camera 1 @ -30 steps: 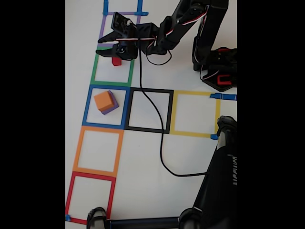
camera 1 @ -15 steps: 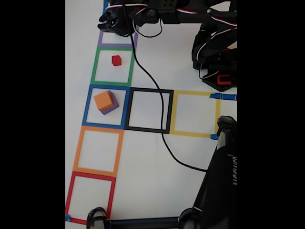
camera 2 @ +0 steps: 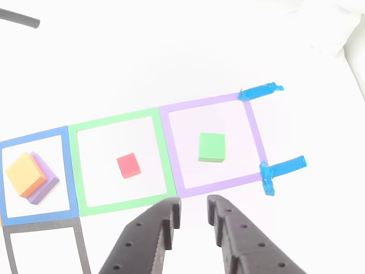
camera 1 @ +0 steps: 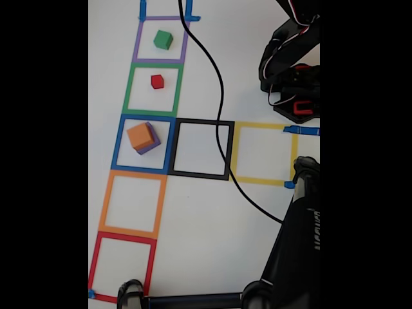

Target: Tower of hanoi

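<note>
Inside the purple tape square lies the green cube [camera 1: 163,40] [camera 2: 211,147]. The tiny red cube [camera 1: 157,81] [camera 2: 128,165] rests in the green tape square. In the blue square the orange cube [camera 1: 140,136] [camera 2: 25,174] sits on top of the purple cube [camera 1: 153,144] [camera 2: 47,178]. In the other view my gripper [camera 2: 194,204] hangs above the table, just outside the near edge of the purple and green squares. It is open, with nothing between its dark fingers [camera 2: 165,220]. It touches no cube.
The arm's base [camera 1: 293,84] stands at the right in the fixed view. A black cable [camera 1: 219,96] runs down across the black tape square [camera 1: 228,151]. Yellow [camera 1: 293,154], orange [camera 1: 132,174] and red [camera 1: 122,237] squares hold nothing. A black stand [camera 1: 296,244] fills the lower right.
The arm has drawn back from over the green and purple squares and left the top of the fixed view. The red cube stays in the green square; the green cube is now uncovered.
</note>
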`<state>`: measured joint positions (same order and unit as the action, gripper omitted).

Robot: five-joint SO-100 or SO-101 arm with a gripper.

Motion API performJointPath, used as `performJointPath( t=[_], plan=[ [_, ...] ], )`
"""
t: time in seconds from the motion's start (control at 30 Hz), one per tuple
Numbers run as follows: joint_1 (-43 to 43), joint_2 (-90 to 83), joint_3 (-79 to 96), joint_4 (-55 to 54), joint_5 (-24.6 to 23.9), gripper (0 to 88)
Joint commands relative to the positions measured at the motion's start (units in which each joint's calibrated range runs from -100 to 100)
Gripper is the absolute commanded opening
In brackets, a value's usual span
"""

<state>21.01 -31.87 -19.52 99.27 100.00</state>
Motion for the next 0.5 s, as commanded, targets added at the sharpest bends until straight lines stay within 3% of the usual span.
performJointPath(
  t=[0.0, 0.2, 0.47],
  plan=[
    [3.1, -2.0, -0.1, 0.6, 0.0, 0.8],
    [9.1, -8.2, 16.0, -4.4, 0.0, 4.7],
    [13.5, -16.1, 45.5, -25.6, 0.0, 21.9]
  ],
)
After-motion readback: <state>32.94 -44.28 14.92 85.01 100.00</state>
